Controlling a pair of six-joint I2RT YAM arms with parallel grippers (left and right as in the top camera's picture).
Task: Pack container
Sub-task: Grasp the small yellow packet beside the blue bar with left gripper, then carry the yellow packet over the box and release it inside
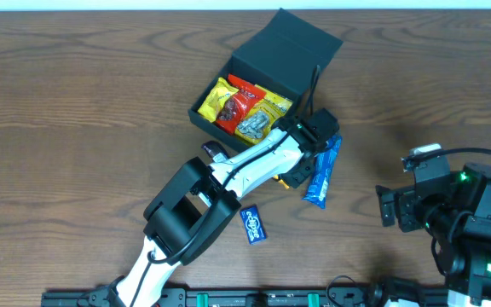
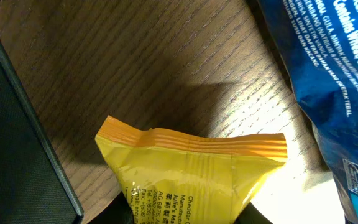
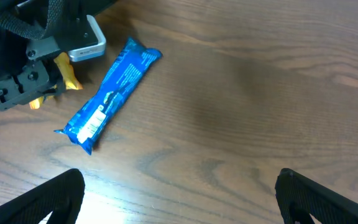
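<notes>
The container (image 1: pixel 228 61) is a black box standing open at the back middle, lid tilted up behind it; its wall also shows in the left wrist view (image 2: pixel 8 137). Inside lie a yellow packet (image 1: pixel 215 94), a red one (image 1: pixel 235 106) and a silvery one (image 1: pixel 257 124). My left gripper (image 1: pixel 297 170) is just right of the box's near corner, shut on a yellow-orange snack packet (image 2: pixel 191 168) close above the table. A long blue packet (image 1: pixel 323 173) lies beside it. My right gripper (image 3: pixel 185 205) is open and empty over bare wood at the right.
A small dark-blue packet (image 1: pixel 254 225) lies on the table in front of the left arm. The long blue packet also shows in the right wrist view (image 3: pixel 107 96), left of the right gripper. The left arm stretches diagonally from the front edge to the box.
</notes>
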